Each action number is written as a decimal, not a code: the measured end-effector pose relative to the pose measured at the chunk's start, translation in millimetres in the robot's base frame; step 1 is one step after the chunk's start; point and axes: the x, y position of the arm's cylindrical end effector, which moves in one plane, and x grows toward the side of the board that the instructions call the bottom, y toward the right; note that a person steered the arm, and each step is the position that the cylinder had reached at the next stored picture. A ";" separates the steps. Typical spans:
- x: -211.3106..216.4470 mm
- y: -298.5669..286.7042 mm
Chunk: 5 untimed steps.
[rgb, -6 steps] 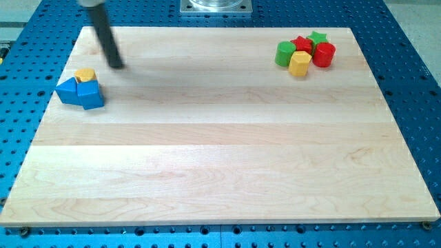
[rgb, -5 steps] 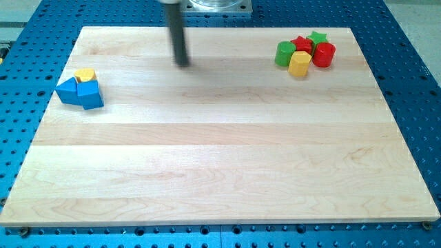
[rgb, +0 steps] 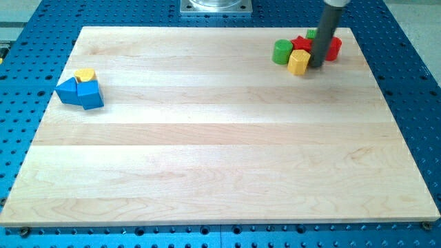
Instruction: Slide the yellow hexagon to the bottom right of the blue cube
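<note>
Board: we see a pale wooden board (rgb: 220,165) on a blue perforated table (rgb: 413,103).
Left cluster: the blue cube (rgb: 90,95) sits near the view's left edge of the board, touching a blue triangular block (rgb: 67,90) on its left and a small yellow heart-shaped block (rgb: 85,74) at its top.
Yellow hexagon: the yellow hexagon (rgb: 298,62) lies at the view's top right, well apart from the blue cube.
Our tip: our tip (rgb: 318,65) rests just beside the hexagon's right side; it is a plain rod and holds nothing.
Right cluster: a green cylinder (rgb: 282,52) stands left of the hexagon, a red block (rgb: 300,45) behind it, a red cylinder (rgb: 333,48) right of the rod.
Farthest: a green block (rgb: 312,33), mostly hidden by the rod, shape unclear.
</note>
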 end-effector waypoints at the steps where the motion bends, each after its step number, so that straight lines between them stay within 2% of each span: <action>1: 30.3 -72.9; 2: 61.2 -152.8; 4: 93.7 -274.0; 5: 121.8 -286.5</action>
